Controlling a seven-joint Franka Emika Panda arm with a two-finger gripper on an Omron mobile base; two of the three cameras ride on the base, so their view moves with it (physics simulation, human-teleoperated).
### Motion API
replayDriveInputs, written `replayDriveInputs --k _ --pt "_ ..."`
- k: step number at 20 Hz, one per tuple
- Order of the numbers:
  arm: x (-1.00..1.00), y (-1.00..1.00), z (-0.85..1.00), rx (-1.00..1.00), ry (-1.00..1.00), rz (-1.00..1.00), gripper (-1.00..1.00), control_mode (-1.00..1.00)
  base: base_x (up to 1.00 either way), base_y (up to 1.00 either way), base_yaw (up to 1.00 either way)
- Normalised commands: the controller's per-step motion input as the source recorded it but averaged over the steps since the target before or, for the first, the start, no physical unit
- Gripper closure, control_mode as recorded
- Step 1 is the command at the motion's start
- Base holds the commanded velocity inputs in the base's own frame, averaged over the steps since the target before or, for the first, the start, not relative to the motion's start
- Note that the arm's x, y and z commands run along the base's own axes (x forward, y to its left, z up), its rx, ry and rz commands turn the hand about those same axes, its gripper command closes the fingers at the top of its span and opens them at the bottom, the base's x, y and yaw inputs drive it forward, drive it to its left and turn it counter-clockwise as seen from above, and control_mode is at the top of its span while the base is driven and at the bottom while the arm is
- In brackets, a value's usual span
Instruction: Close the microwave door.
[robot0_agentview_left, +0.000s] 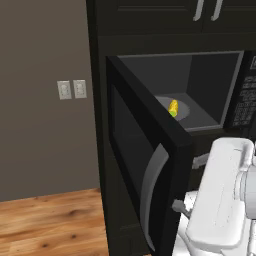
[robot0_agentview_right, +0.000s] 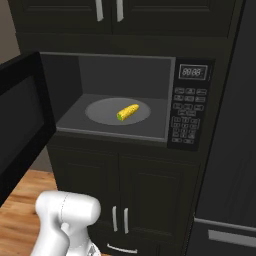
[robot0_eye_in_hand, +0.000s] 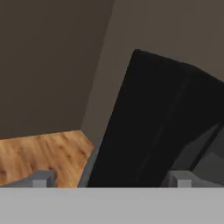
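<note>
I count 1 black built-in microwave (robot0_agentview_right: 125, 95) with 1 wide black glass-windowed door (robot0_agentview_left: 145, 165) swung open, 1 yellow corn cob (robot0_agentview_right: 128, 112) on 1 round grey turntable (robot0_agentview_right: 100, 112), 2 pale wall outlet plates (robot0_agentview_left: 71, 89), and 4 dark cabinet doors (robot0_agentview_right: 150, 200).

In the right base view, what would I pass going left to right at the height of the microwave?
Open microwave door → turntable with corn cob on it → keypad → tall dark panel.

Black microwave door (robot0_agentview_left: 145, 150), grey microwave (robot0_agentview_right: 125, 95) interior, yellow-green corn (robot0_agentview_right: 128, 112).
</note>
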Motion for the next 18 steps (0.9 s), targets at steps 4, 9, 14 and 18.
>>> replayDriveInputs --k 4,9,14,18 --pt "-0.76 0.41 0.0 0.0 -0.25 -0.09 -1.0 -1.0 0.0 0.0 0.0" --pt "-0.14 0.5 -0.12 -0.01 -0.11 -0.24 -1.0 -1.0 0.0 0.0 0.0" --pt "0.02 0.17 -0.16 0.0 -0.04 -0.33 -1.0 -1.0 0.0 0.0 0.0" --pt "0.0 0.0 -0.22 0.02 -0.09 -0.34 -1.0 -1.0 0.0 0.0 0.0"
